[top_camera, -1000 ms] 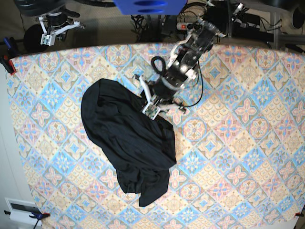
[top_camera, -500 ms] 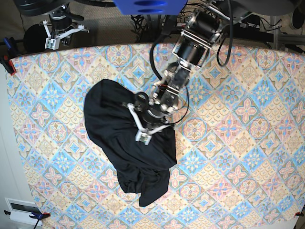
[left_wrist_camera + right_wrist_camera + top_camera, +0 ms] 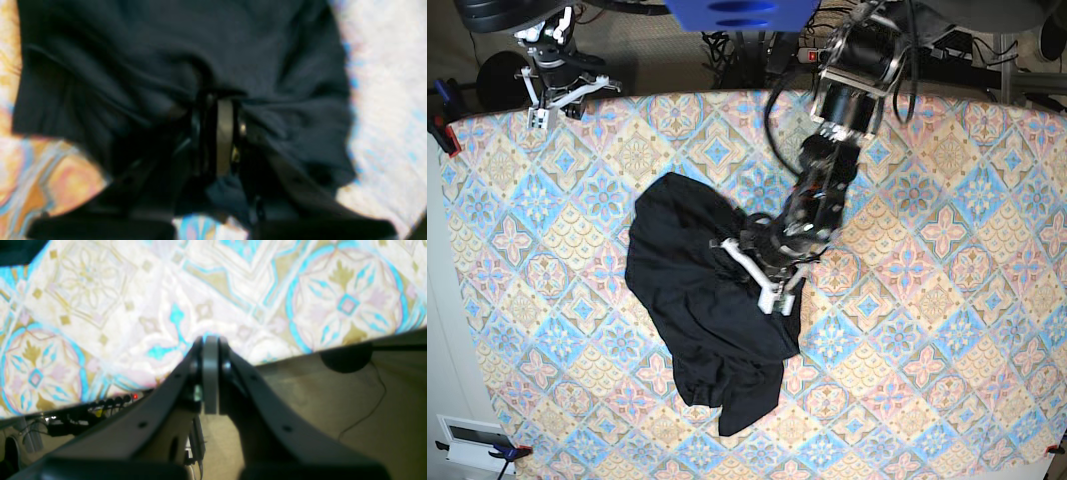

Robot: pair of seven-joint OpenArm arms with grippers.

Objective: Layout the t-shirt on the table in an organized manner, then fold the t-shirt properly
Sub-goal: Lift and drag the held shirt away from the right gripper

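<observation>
The t-shirt [image 3: 712, 320] is seen crumpled in a heap left of the tabletop's [image 3: 947, 330] centre, its bulk trailing towards 6 o'clock. The left pincer [image 3: 772, 285] is pressed into the heap's 3 o'clock edge, and in the left wrist view the left pincer [image 3: 220, 133] is seen closed on a bunched pleat of black cloth, folds radiating from the pinch. The right pincer [image 3: 562, 95] is held at the tabletop's 11 o'clock corner, well apart from the cloth; in the right wrist view the right pincer [image 3: 210, 373] is seen closed on nothing, above the tabletop's edge.

Several things could go wrong from here. More than one layer may have been caught, since the pinch sits in the middle of a wad and not on a hem or shoulder; a lift would then raise a lump, and nothing would be spread. The thin cloth could also slip from so small a bite if it is dragged against the patterned cover. With only one arm engaged, the garment is likely to be swung or twisted when raised.

Against the earlier frames, the left arm has been carried from the heap's upper edge down to its 3 o'clock side, and the heap has been shifted towards 3 o'clock and drawn narrower. The right pincer has been moved inward over the corner.
</observation>
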